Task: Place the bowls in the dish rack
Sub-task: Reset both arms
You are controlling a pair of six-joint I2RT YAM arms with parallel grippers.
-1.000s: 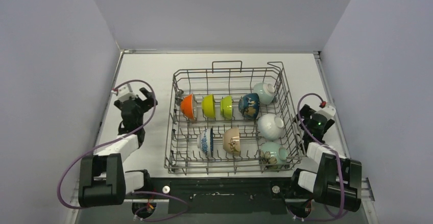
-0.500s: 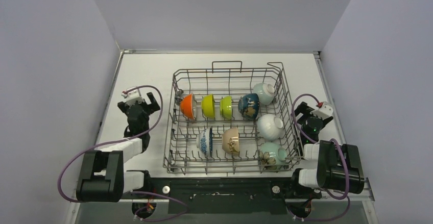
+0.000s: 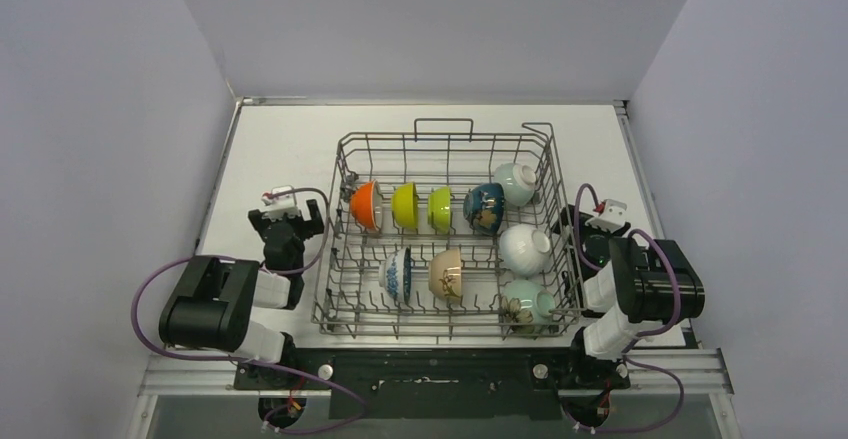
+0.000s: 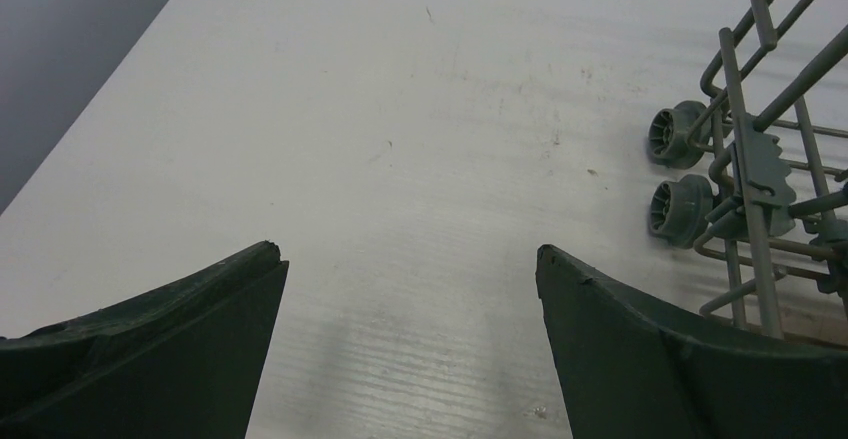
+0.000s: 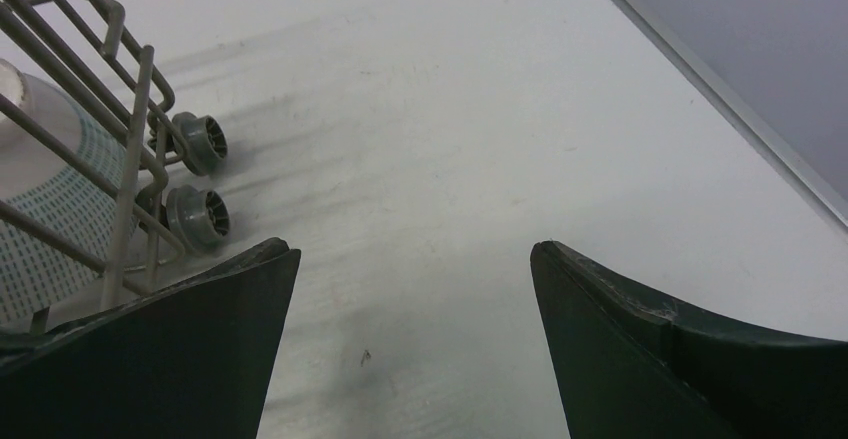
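Right of the left gripper (image 4: 405,259) and left of the right gripper (image 5: 415,254), the dish rack (image 3: 445,139) stands on the worktop (image 3: 280,149) with nine bowls (image 3: 527,249) already propped among its tines. Both grippers hang spread and empty. The bowls look hard, glazed, slippery and breakable, best pinched across a rim; wrist views show only rack wheels (image 4: 678,174) and part of one pale bowl (image 5: 55,194).

The white table (image 3: 275,149) carries the dish rack (image 3: 350,299).
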